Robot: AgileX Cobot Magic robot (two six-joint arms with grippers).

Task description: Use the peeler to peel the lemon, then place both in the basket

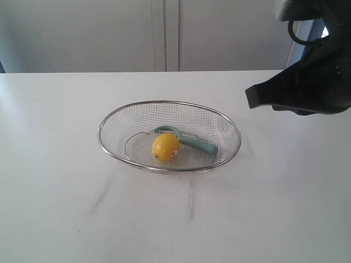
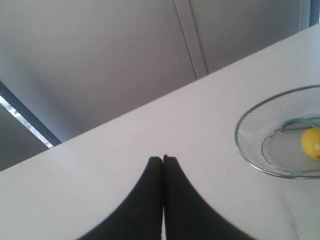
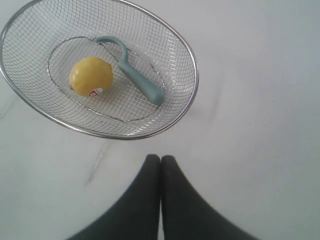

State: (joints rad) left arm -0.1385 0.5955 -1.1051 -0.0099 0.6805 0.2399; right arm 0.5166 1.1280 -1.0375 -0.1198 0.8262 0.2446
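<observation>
The yellow lemon (image 1: 165,147) with its red-and-white sticker lies inside the silver wire basket (image 1: 222,118) in the middle of the white table. Right behind it in the basket rests the teal-handled peeler (image 1: 197,144), its curved head arching over the lemon. The right wrist view shows the lemon (image 3: 91,75), the peeler (image 3: 140,82) and the basket rim (image 3: 192,65). My right gripper (image 3: 160,158) is shut and empty, raised at the table's right, clear of the basket; its tip (image 1: 252,97) points left. My left gripper (image 2: 163,159) is shut and empty over bare table, with the basket (image 2: 242,150) off to one side.
The white tabletop (image 1: 66,192) carries faint grey scuff marks (image 1: 101,196) in front of the basket. A pale wall with panel seams (image 1: 171,33) stands behind the table's far edge.
</observation>
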